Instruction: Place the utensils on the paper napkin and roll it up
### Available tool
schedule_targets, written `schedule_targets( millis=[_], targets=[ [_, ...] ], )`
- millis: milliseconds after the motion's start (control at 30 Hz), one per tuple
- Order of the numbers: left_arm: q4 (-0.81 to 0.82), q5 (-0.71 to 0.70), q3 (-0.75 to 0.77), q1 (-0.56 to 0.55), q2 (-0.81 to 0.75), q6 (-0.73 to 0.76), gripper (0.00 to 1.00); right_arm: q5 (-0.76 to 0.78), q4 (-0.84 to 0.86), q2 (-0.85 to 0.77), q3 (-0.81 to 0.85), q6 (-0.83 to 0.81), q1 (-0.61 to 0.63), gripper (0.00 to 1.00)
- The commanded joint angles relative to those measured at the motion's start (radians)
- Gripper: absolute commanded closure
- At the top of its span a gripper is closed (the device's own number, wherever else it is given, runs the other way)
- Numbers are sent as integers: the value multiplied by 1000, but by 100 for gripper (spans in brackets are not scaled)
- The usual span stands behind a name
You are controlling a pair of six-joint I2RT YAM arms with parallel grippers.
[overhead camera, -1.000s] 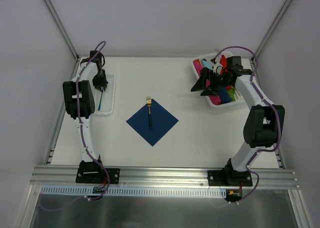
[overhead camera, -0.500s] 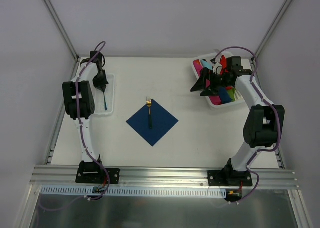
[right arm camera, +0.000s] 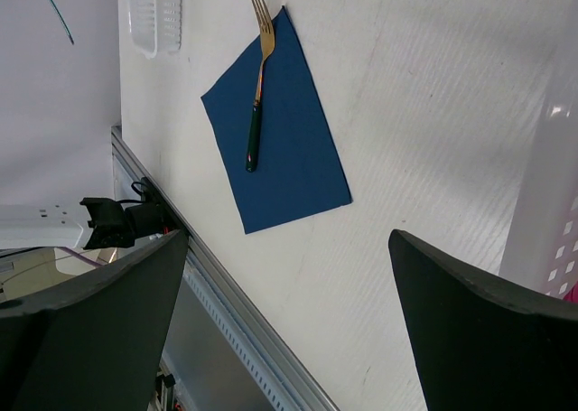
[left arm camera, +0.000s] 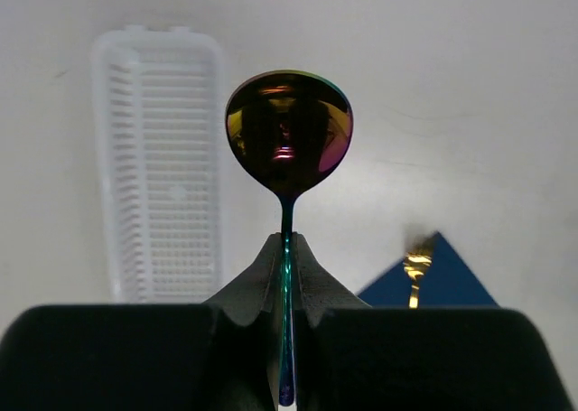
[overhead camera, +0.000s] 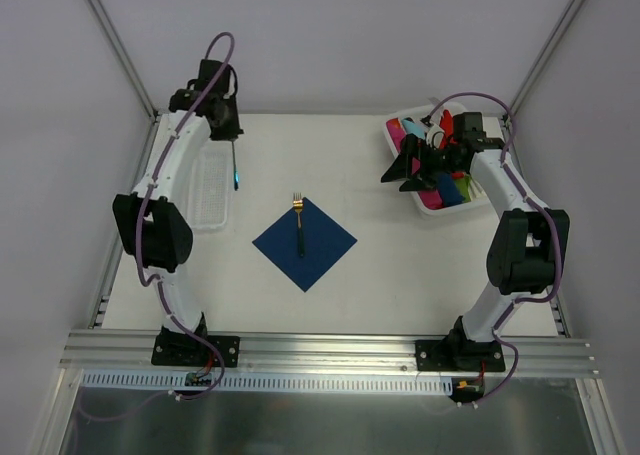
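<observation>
Though tiny, spoon point(left arm camera: 287, 158) seemingly vertical, handle-down.

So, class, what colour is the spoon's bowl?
The spoon bowl is iridescent gold, purple and green; left wrist view.

White ribbed tray point(overhead camera: 212, 197) left on pale table point(overhead camera: 400, 265), white bin point(right arm camera: 546, 185) of coloured plastic items point(overhead camera: 447, 188) far right

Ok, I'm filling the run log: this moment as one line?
left gripper: shut on spoon, aloft | right gripper: open | fork: on napkin, flat
</observation>
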Motion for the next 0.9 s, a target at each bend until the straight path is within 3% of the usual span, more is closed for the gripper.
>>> schedule_targets(
  millis=[0, 233, 367, 867],
  targets=[
    [-79, 24, -53, -181, -44, -121, 100, -25, -9, -61, 17, 7, -9, 1],
    [-71, 49, -31, -436, 55, -292, 100, -18, -2, -103, -22, 3, -9, 1],
    [-68, 40, 5, -498, 140, -356, 100, -16, -3, -117, -25, 5, -9, 1],
    [-68, 47, -64, -530, 241, -409, 100, -13, 14, -152, -65, 3, -9, 1]
  ],
)
